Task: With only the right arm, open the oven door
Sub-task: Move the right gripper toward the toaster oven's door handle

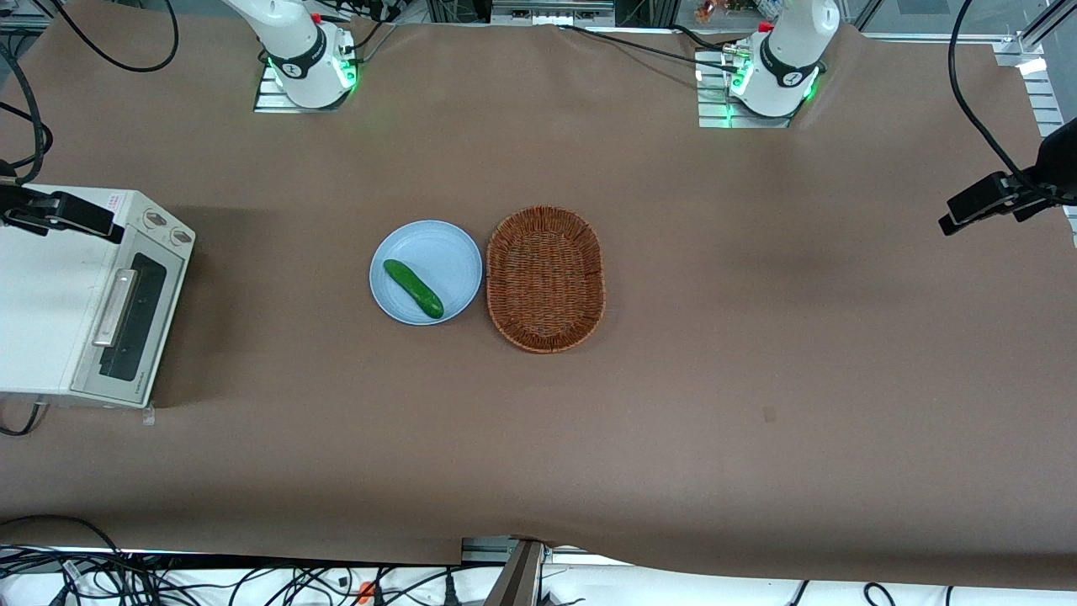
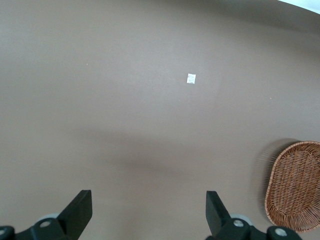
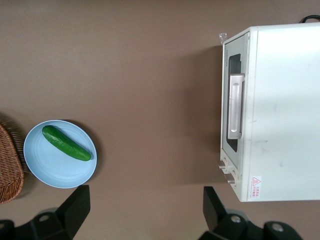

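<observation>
The brown counter takes up basically everything, and the toaster oven sits way off at the working arm's end of it. The oven door is fully shut and faces in toward the middle of the counter, where the wicker basket and the blue plate with a cucumber on it sit side by side, well apart from the oven.

The handle is the bit that matters. It's a silver bar along the top edge of the door, and its long axis runs parallel to the oven's front face, so in the front view it goes from nearer the camera to farther from it. The two knobs sit at the end of the front panel farther from the front camera.

The right arm shows its base and gripper in the front view. The tool is up high over the open counter between plate and oven, looking straight down, fingers spread wide with nothing between them. In the wrist view the two fingers are spread across the handle's long axis rather than along it, so my guess is they'd suit pinching the bar without much wrist turn. It still has to travel sideways toward the oven and drop a good way down. Task hasn't really started.
</observation>
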Robot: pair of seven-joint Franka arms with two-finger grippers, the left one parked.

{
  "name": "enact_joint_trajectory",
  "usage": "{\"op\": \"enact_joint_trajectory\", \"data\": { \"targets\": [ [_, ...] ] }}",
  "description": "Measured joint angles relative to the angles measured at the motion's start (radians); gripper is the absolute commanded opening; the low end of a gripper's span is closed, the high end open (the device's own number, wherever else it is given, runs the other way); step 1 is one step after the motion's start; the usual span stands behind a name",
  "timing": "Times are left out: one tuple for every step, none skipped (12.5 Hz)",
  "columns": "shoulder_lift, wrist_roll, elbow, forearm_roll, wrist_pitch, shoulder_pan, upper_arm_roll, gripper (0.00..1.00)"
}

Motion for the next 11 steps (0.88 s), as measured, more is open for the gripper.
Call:
{"op": "enact_joint_trajectory", "data": {
  "targets": [
    [0.000,0.000,0.000,0.000,-0.002,0.000,0.000,1.00],
    [0.000,-0.001,0.000,0.000,-0.006,0.000,0.000,1.00],
    [0.000,-0.004,0.000,0.000,-0.008,0.000,0.000,1.00],
    [0.000,-0.009,0.000,0.000,-0.011,0.000,0.000,1.00],
    [0.000,-0.017,0.000,0.000,-0.019,0.000,0.000,1.00],
    [0.001,-0.022,-0.002,0.000,-0.034,0.000,0.000,1.00],
    [0.003,-0.024,-0.004,0.000,-0.057,0.000,0.000,1.00],
    [0.007,-0.025,-0.008,0.000,-0.083,0.000,0.000,1.00],
    [0.013,-0.025,-0.016,0.000,-0.106,0.000,0.001,1.00],
    [0.019,-0.025,-0.023,0.000,-0.114,0.000,0.001,1.00],
    [0.024,-0.026,-0.032,0.000,-0.117,0.000,0.002,1.00]
  ]
}}
